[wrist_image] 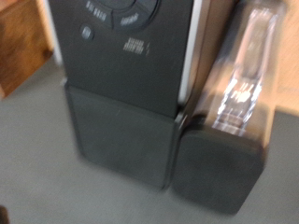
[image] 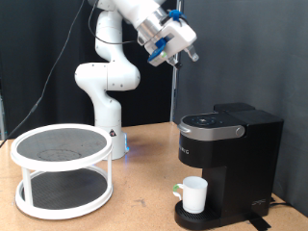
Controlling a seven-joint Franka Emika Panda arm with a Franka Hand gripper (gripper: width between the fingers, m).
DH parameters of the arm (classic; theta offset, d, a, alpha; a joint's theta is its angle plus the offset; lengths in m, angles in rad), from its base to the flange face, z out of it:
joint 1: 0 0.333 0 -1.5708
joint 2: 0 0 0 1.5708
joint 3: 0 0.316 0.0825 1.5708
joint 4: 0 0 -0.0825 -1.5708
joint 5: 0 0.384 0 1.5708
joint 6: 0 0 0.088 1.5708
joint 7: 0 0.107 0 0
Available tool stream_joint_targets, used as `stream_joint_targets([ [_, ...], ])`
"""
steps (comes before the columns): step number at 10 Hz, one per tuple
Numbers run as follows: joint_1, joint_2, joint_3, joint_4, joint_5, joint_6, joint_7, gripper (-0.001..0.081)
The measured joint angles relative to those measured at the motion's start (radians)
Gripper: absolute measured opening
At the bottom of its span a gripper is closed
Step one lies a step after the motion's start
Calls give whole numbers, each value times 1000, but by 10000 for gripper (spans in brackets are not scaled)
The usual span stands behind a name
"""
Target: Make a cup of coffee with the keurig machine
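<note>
The black keurig machine (image: 229,154) stands on the wooden table at the exterior view's right, its lid down. The white cup (image: 195,194) sits on the round drip tray (image: 197,218) under the spout, handle towards the exterior view's left. My gripper (image: 185,50) hangs high in the air above the machine and a little to the exterior view's left, well clear of it, with nothing seen in it. The wrist view looks down, blurred, on the machine's top (wrist_image: 126,56) with its buttons and on the clear water tank (wrist_image: 245,65); no fingers show there.
A white two-tier round rack (image: 62,168) with dark mesh shelves stands on the table at the exterior view's left. The robot's white base (image: 108,115) is behind it. A black curtain hangs behind everything.
</note>
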Motion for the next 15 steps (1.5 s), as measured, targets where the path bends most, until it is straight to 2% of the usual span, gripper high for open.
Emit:
stream_joint_targets([
  [1, -14, 29, 25, 44, -71, -24, 47, 734],
  [2, -32, 90, 43, 114, -150, -81, 98, 734],
  [4, -28, 79, 38, 84, -91, -58, 38, 734],
  [6, -33, 78, 59, 61, -128, -1, 20, 734],
  [8, -56, 117, 105, 91, -235, 23, 90, 734],
  [10, -79, 182, 139, 144, -283, 57, 151, 734],
  [12, -87, 241, 149, 186, -315, 72, 160, 734],
  [15, -88, 302, 160, 206, -380, 77, 174, 734],
])
